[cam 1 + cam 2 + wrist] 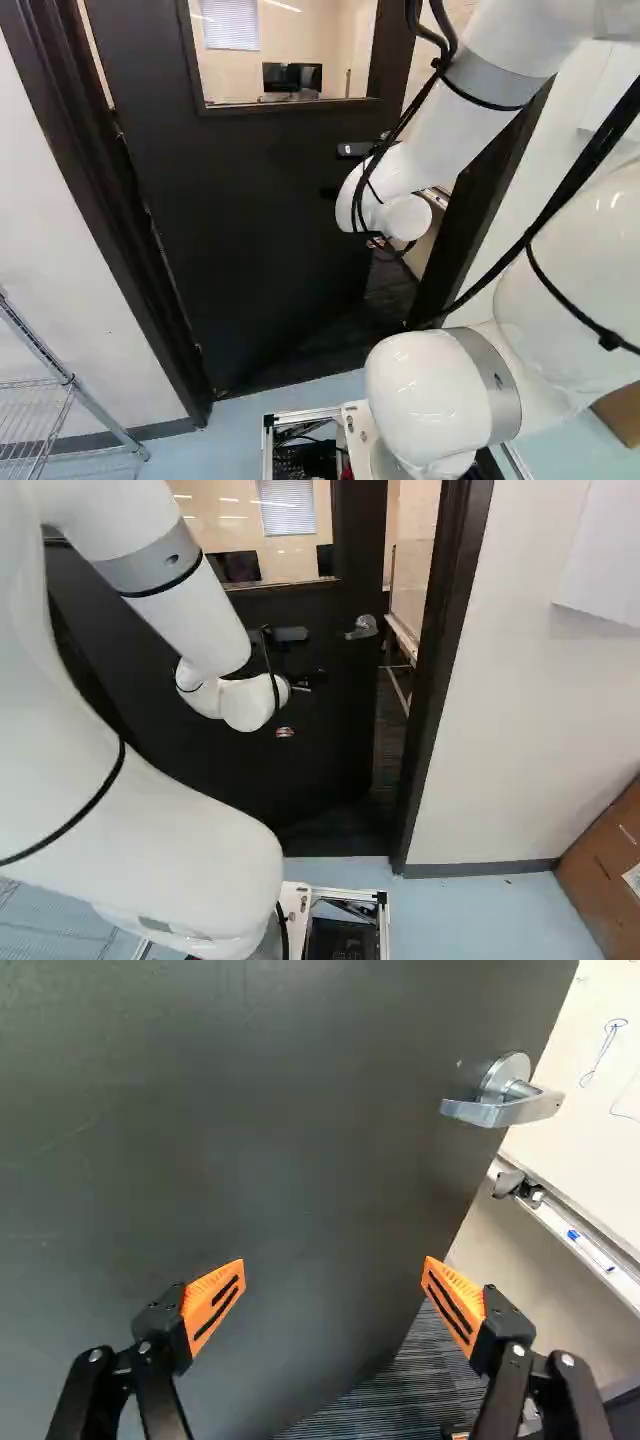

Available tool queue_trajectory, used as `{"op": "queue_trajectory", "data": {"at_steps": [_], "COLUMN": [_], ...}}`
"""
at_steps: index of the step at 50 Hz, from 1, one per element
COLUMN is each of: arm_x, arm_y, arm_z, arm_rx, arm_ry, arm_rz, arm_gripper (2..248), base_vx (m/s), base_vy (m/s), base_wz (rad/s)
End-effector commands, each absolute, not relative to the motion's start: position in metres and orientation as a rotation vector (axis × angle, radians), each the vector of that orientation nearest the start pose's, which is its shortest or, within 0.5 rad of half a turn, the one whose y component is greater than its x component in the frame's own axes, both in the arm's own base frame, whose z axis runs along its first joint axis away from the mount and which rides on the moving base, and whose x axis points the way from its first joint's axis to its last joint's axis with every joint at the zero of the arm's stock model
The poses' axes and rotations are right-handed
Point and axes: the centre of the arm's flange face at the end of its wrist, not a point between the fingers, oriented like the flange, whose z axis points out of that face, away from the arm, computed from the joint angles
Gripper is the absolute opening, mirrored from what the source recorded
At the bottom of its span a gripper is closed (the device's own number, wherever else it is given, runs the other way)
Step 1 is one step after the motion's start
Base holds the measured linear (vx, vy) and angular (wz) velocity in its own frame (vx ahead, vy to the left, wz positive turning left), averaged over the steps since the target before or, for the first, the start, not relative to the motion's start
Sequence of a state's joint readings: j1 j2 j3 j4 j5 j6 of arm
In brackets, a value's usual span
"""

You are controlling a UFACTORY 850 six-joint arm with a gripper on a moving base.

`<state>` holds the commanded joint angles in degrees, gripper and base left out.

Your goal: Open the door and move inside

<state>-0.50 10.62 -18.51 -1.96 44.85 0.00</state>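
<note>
My gripper [306, 681] is small and partly hidden by the wrist in the right base view, in front of the dark door [335, 730]. The door stands ajar, swung away from the base, with a gap along its handle side. Its silver lever handle [363, 628] sits beyond the gripper, nearer the door's free edge. In the wrist view the gripper [334, 1265] is open, nothing between its orange pads, facing the door's flat surface [260, 1110]. The lever handle [505, 1102] lies ahead and to one side, untouched. The arm hides the handle in the left base view.
The dark door frame [437, 680] stands beside the gap. A whiteboard [590, 1090] with a marker tray shows past the door. A wire rack [75, 385] stands near the wall, left of the doorway. Cardboard boxes [605, 865] are at the right of the right base view.
</note>
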Motion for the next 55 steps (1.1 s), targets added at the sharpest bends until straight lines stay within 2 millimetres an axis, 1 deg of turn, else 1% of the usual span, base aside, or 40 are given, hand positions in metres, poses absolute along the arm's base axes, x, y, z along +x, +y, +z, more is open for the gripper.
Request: {"op": "queue_trajectory", "data": {"at_steps": [7,35,43,55], "arm_x": [0.353,0.354,0.358,0.371], "arm_y": [-0.001,-0.001,0.0,0.002], "arm_z": [0.423,0.423,0.424,0.425], "arm_rx": [-2.51,-2.51,-2.51,-2.51], "arm_ry": [-0.042,-0.042,-0.044,-0.051], "arm_rz": [-1.89,-1.89,-1.888,-1.882], "arm_gripper": [247,247,247,247], "base_vx": [0.02,-0.001,0.0,0.0], "base_vy": [0.033,-0.003,0.0,0.0], "base_wz": [-0.028,-0.001,0.0,0.0]}}
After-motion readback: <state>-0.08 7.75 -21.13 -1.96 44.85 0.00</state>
